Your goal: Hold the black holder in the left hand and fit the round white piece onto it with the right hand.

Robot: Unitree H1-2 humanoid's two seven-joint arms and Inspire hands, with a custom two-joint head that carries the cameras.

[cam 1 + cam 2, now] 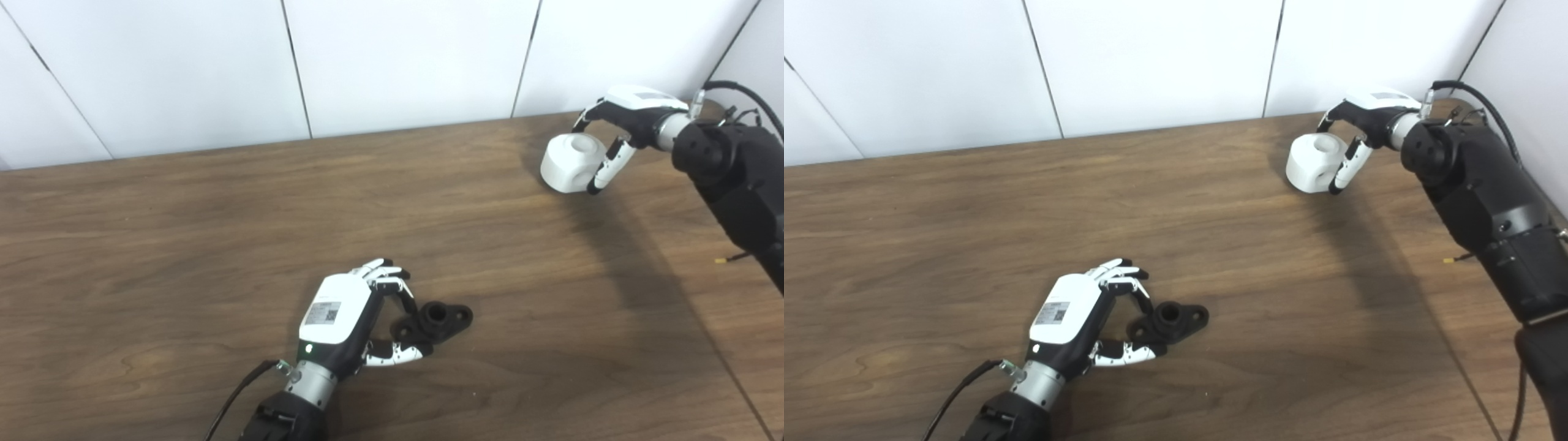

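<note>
Holder grasp under way: your left hand (pixel 343 318) at near table edge, fingers (pixel 386 272) curled over one end of black holder (pixel 436 318), thumb under near side; full closure cannot be confirmed. Holder lies flat on table (pixel 184 245), bore up, long axis running from hand toward right. Your right hand (pixel 1363 131) at far right corner, fingers wrapped round round white piece (pixel 1315 162), thumb on near face. Piece well apart from holder, bore facing up, appears to rest on table. Judgement: both grasps precede lift and mating.
</note>
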